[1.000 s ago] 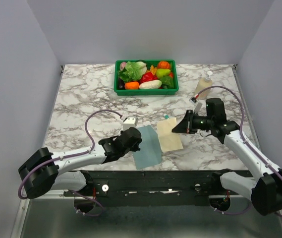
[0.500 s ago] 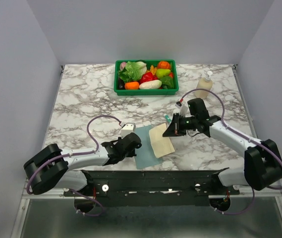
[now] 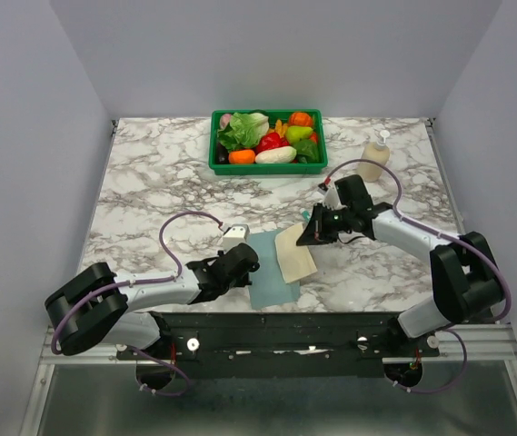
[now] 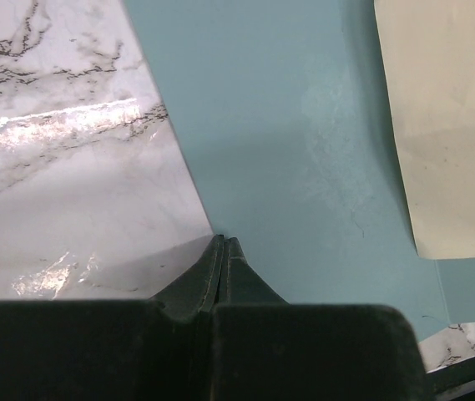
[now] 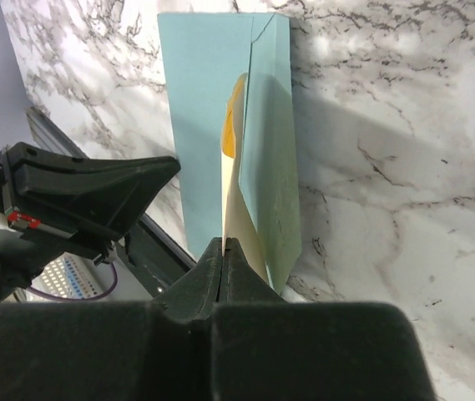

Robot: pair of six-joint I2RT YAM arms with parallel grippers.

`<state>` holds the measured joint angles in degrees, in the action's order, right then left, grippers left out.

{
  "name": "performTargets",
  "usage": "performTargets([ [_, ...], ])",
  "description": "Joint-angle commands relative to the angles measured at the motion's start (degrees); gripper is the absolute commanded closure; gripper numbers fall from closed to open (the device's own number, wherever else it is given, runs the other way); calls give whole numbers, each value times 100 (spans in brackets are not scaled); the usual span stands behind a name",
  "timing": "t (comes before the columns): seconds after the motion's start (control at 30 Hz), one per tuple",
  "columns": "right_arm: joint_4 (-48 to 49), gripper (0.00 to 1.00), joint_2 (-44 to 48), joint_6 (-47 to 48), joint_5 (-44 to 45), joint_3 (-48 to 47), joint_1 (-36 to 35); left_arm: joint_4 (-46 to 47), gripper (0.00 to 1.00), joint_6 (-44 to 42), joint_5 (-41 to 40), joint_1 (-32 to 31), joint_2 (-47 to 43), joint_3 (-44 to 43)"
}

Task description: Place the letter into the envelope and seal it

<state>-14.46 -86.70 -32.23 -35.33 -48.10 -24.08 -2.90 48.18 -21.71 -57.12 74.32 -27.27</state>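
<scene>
Letter point(image 3: 294, 257): slants across the right part of the envelope point(image 3: 267, 272), toward the front of the marble table point(image 3: 149, 182), between the two arms.

Farthest left, left gripper point(image 3: 251, 265): stretches low over the table, pointing right, tips at the envelope's left edge. Shows both fingers point(image 4: 191, 284) pressed together in the left wrist view, no gap, the seam sitting right where teal paper meets marble. Appears to rest on the flat paper rather than pinch it.

Next, the envelope: lies flat, long side running front to back. Shows, in the right wrist view, a second teal panel beside the body, apparently the flap lying open. Carries the cream sheet over its right side.

Further right, right gripper point(image 3: 305, 240): clamps tight on the letter's far edge. Shows, in its wrist view, the sheet edge-on, rising from the closed fingertips and standing between the envelope's body and that open panel. Cannot tell whether any of the sheet is already inside.

Just behind that gripper: a small teal item point(image 3: 305, 215), too small to make out.

Along the back: green basket point(image 3: 267, 167) of vegetables point(image 3: 267, 138) at centre, then a pale pump bottle point(image 3: 373, 159) upright toward the right edge.
</scene>
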Motion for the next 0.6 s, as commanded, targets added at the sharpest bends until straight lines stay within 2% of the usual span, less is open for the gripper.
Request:
performTargets([
  [0.0, -162, 99, -146, 173, 368, -244, -53, -229, 100, 42, -35, -9, 56, 195],
  [0.57, -593, 99, -374, 603, 510, -218, -115, -176, 100, -28, 9, -9, 179, 125],
])
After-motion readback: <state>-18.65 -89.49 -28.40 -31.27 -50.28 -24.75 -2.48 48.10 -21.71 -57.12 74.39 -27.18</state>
